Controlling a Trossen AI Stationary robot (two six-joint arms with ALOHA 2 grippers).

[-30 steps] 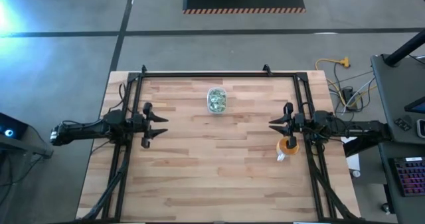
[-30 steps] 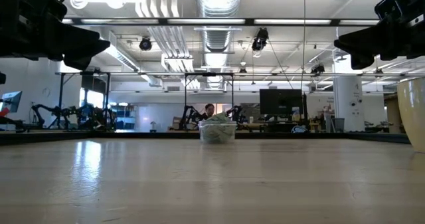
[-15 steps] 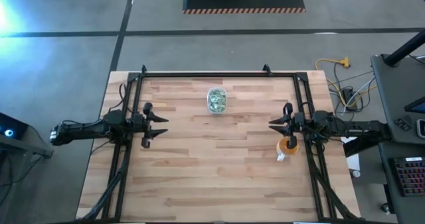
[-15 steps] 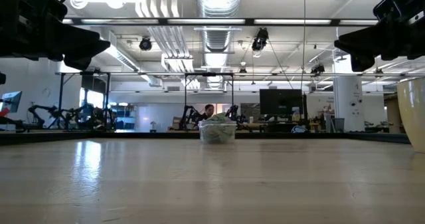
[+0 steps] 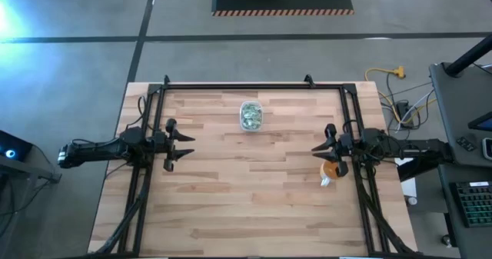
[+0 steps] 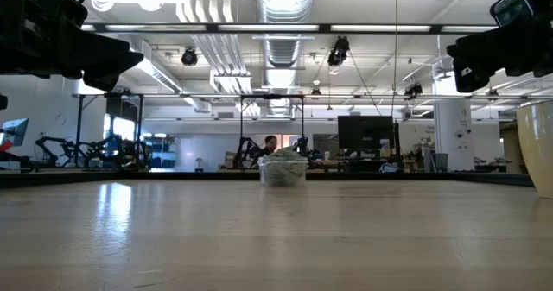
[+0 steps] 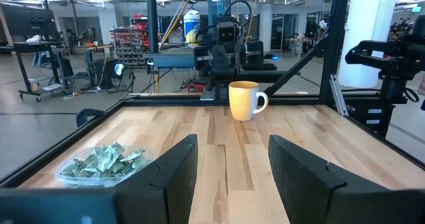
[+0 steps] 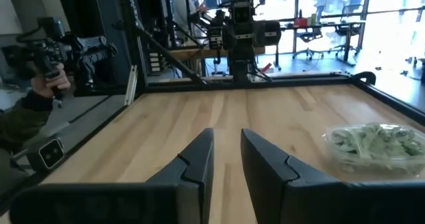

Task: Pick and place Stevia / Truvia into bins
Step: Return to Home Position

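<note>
The clear tub (image 5: pixel 250 115) stands on its base in the middle of the table's far part, heaped with green and white packets (image 7: pixel 103 161); it also shows in the low view (image 6: pixel 282 170) and the right wrist view (image 8: pixel 377 147). I see no loose packets on the table. My left gripper (image 5: pixel 189 146) hovers open at the table's left side, well clear of the tub. My right gripper (image 5: pixel 317 146) hovers at the right side above the wood, its fingers (image 8: pixel 199 161) only a narrow gap apart and holding nothing.
A yellow mug (image 5: pixel 332 168) stands on the table just under and beside my right gripper, seen also in the left wrist view (image 7: pixel 246 100). A black frame (image 5: pixel 246 86) runs along the table's edges. A person's hand (image 8: pixel 50 81) holds a device beyond the table's edge.
My right gripper has turned a little and shifted slightly toward the table's right edge. The left arm, the tub and the mug have kept still.
</note>
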